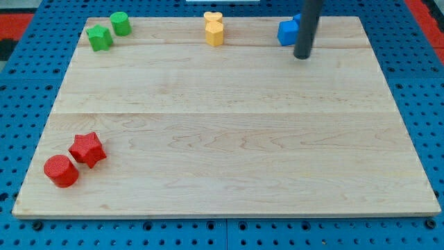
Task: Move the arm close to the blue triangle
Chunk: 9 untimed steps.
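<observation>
A blue block [287, 32] sits near the board's top edge, right of centre; the rod hides part of it, so I cannot make out its shape. A second bit of blue [297, 19] shows just behind the rod. My tip [302, 56] rests on the board just below and to the right of the blue block, touching or nearly touching it.
A yellow heart [213, 18] and a yellow hexagon [214, 33] sit at top centre. A green star [100, 37] and a green cylinder [121, 23] sit at top left. A red star [88, 148] and a red cylinder [61, 171] sit at bottom left. The wooden board [229, 139] lies on blue pegboard.
</observation>
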Each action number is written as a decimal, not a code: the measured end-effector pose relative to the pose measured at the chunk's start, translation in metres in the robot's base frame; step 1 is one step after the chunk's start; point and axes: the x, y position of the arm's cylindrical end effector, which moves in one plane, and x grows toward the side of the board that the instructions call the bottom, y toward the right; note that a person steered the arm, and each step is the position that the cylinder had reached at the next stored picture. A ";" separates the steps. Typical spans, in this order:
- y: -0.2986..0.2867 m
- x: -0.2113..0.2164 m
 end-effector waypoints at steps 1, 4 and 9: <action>0.080 -0.014; 0.085 -0.020; 0.048 -0.114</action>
